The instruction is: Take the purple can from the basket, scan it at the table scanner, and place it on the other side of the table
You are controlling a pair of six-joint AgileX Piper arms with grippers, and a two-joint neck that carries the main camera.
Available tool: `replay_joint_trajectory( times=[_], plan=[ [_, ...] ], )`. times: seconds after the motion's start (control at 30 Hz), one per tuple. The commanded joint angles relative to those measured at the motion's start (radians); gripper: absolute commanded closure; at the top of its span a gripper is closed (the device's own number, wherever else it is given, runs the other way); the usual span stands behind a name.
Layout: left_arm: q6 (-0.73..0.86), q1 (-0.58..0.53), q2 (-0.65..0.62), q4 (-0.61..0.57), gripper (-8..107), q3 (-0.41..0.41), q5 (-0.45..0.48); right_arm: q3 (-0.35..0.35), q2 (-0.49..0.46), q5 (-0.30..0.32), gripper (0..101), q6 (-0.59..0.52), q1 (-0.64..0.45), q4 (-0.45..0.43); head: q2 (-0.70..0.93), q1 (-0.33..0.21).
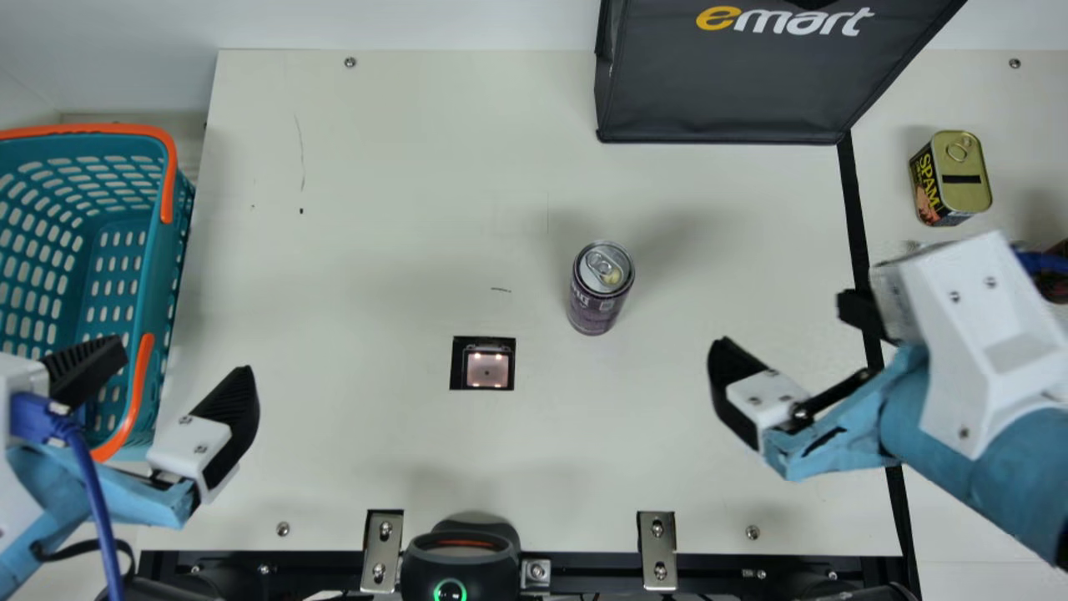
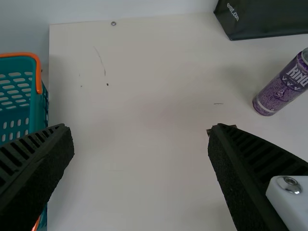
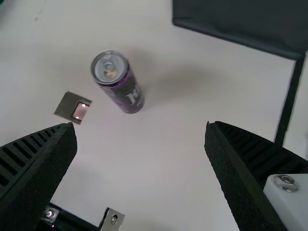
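The purple can (image 1: 597,292) stands upright on the table, right of and a little behind the table scanner (image 1: 486,369). My left gripper (image 1: 179,367) is open beside the basket (image 1: 154,334), well left of the can. Open and empty, my right gripper (image 1: 788,334) is to the right of the can. In the left wrist view the can (image 2: 284,89) lies beyond the open left gripper (image 2: 139,144). The right wrist view has the can (image 3: 118,84) and the scanner (image 3: 67,107) past the fingers of the right gripper (image 3: 140,139).
A dark bag (image 1: 726,92) stands at the back right. Behind my right arm, past the black tape line (image 1: 853,200), is a meat tin (image 1: 951,179). A black round device (image 1: 460,555) sits at the front edge between metal brackets.
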Motion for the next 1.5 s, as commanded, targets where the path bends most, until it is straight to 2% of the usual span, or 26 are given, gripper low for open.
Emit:
replay_joint_trajectory(
  times=[0.0,0.2,0.4,0.73,0.9,1.2,1.47],
  plan=[
    [0.000,0.000,0.000,0.000,9,0.000,0.000,0.004,0.013,0.002,6,-0.030,-0.001,0.040,0.000,-0.029],
    [0.000,0.000,0.000,0.000,9,0.000,0.000,0.009,0.064,0.000,6,-0.107,-0.020,0.093,0.000,-0.029],
    [0.000,0.000,0.000,0.000,9,0.000,0.000,0.040,0.124,-0.072,6,-0.113,0.036,0.087,0.000,-0.029],
    [0.000,0.000,0.000,0.000,9,0.000,0.000,0.059,0.239,-0.224,6,0.018,0.224,-0.024,0.000,-0.029],
    [0.000,0.000,0.000,0.000,9,0.000,0.000,0.056,0.292,-0.278,6,0.092,0.293,-0.093,0.000,-0.029],
    [0.000,0.000,0.000,0.000,9,0.000,0.000,0.038,0.370,-0.341,6,0.213,0.372,-0.208,0.000,-0.029],
    [0.000,0.000,0.000,0.000,9,0.000,0.000,0.033,0.430,-0.384,6,0.301,0.411,-0.274,0.000,-0.029]
  ],
)
